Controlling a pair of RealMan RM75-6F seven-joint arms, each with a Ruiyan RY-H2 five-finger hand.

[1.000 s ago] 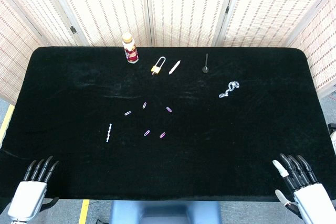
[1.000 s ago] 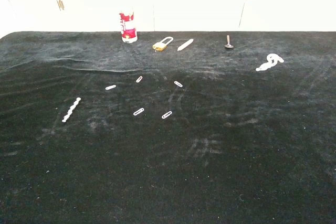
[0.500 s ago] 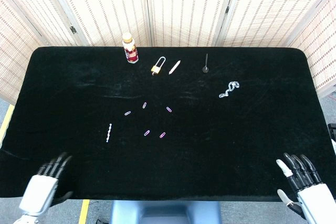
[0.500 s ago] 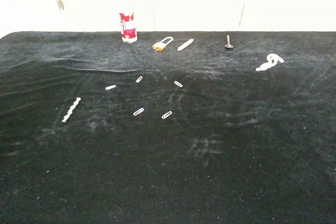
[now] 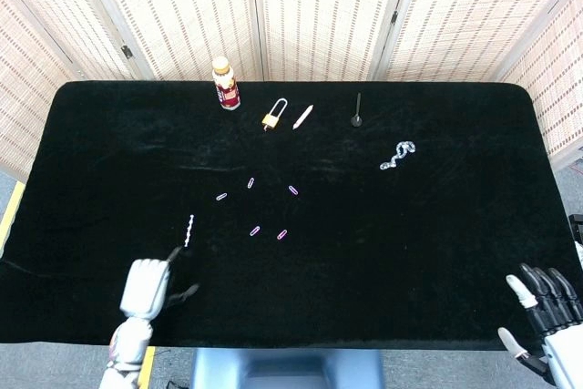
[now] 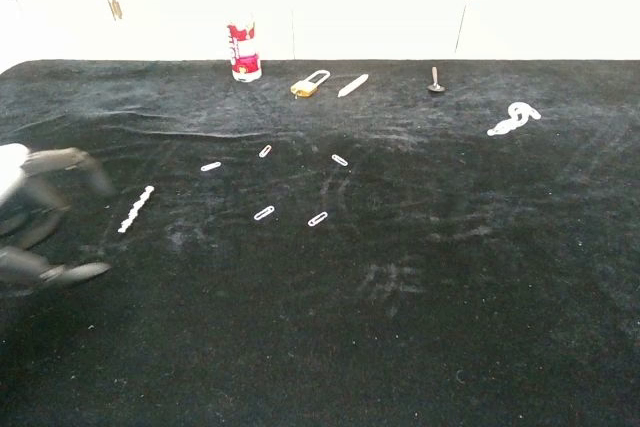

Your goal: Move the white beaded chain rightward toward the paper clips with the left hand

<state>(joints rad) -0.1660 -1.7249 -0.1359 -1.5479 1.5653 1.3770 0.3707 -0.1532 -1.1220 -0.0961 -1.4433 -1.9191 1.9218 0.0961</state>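
Black cloth covers the table (image 5: 109, 134), and the white beaded chain (image 5: 189, 230) lies on it in a short, nearly straight line, left of the scattered paper clips (image 5: 255, 230) and apart from them. In the chest view the chain (image 6: 136, 209) runs on a slight diagonal, with the nearest clip (image 6: 211, 166) up and to its right.

Just below the chain in the head view, the left hand (image 5: 148, 285) is over the near part of the table, one dark finger reaching up toward the chain's lower end without touching it. The chest view shows this hand (image 6: 40, 217) blurred at the left edge, fingers spread and holding nothing, its upper fingers near the chain. The right hand (image 5: 549, 302) sits at the lower right corner past the table's edge, fingers apart and empty.

Along the far side stand a small bottle with a red label (image 5: 225, 84), a brass padlock (image 5: 272, 116), a pale pen-like stick (image 5: 302, 116) and a small black spoon lying flat. A silvery metal chain (image 5: 396, 155) lies bunched toward the right. Woven folding screens (image 5: 319, 6) close off the back.
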